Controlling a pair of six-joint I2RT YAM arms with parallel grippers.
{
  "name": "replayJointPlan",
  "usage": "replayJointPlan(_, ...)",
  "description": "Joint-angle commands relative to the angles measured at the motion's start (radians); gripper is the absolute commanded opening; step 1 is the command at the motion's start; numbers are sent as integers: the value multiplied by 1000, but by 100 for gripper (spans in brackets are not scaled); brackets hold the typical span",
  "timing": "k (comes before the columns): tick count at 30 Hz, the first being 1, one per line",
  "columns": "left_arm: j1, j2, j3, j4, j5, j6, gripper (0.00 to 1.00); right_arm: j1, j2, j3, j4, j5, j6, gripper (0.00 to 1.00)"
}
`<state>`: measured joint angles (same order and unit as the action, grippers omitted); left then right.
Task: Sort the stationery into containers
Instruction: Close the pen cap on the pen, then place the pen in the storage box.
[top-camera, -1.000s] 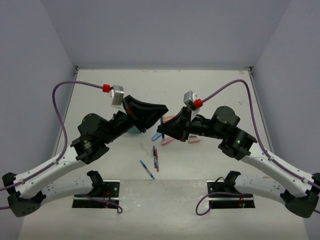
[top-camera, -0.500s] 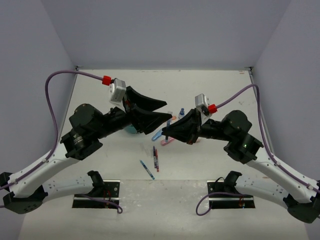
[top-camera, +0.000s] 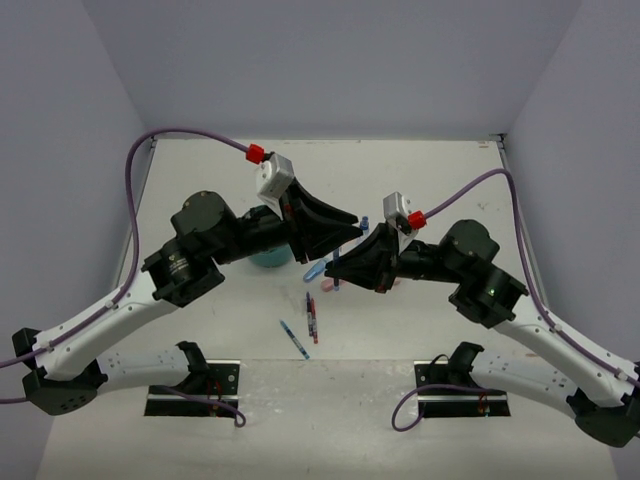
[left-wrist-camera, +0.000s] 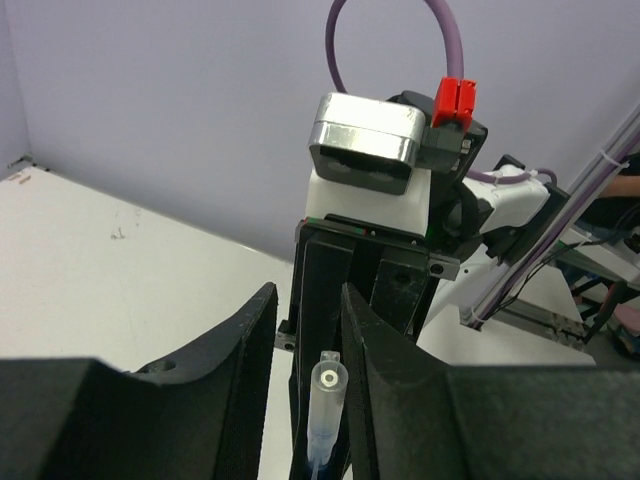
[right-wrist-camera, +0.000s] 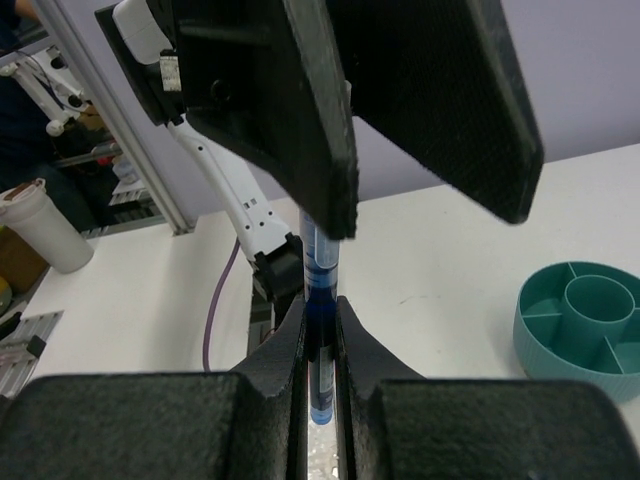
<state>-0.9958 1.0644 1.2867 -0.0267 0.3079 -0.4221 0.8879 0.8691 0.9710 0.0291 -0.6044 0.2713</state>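
**Blue pen bridging the two grippers above the table**

Shows a blue pen (right-wrist-camera: 320, 285) lifted off the white table (top-camera: 440, 180) near the middle of the workspace. Pinched on its barrel by the right gripper (right-wrist-camera: 320, 302), jaws closed tight against both sides. Carries at its far end a clear, open tube tip, set between the fingers of the left gripper (left-wrist-camera: 307, 292). Meets that gripper crosswise. Left jaws narrowly parted, with a sliver of gap on one side of the tube, so surrounding the pen rather than clamping it.

Locates the teal desk organizer (right-wrist-camera: 560, 350) on the table off to one side of the meeting point. Central cup and ring of divided compartments clear in the right wrist view. Mostly hidden under the left arm in the top view, with only a teal edge (top-camera: 266, 260) visible.

Lying loose on the table nearer the arm bases:
- a light-blue marker (top-camera: 313, 270) and a pink marker (top-camera: 329, 286), close together just below the grippers;
- a pair of thin pens, red and blue (top-camera: 311, 315), side by side;
- a slanted blue pen (top-camera: 294, 340), a little apart from the pair.
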Motion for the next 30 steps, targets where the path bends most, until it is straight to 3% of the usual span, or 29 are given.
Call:
replayJointPlan(1,3,-18,2,-17,37,22,31,0,-28,43,-3,48,-28,0)
replayJointPlan(3,3,-25,-6,-16,41,23,22,0,-29,42,-5,56,-32,0)
replayJointPlan(5,3,-32,-7,-21,45,25,0,0,-32,41,-3,58,-33,0)
replayJointPlan(11,3,-34,-40,-3,67,10,0,0,-35,72,14,76,-17,0)
replayJointPlan(19,-1,-2,-276,182,107,-110,0,-18,-19,223,78,225,3,0)
replayJointPlan(25,-14,-21,-444,323,102,-182,0,-114,70,441,43,178,14,0)
replayJointPlan(28,-15,-64,-443,280,62,-152,0,-127,76,373,39,123,4,0)
replayJointPlan(30,-11,-101,-381,168,-23,-90,0,-127,75,287,19,0,-48,0)
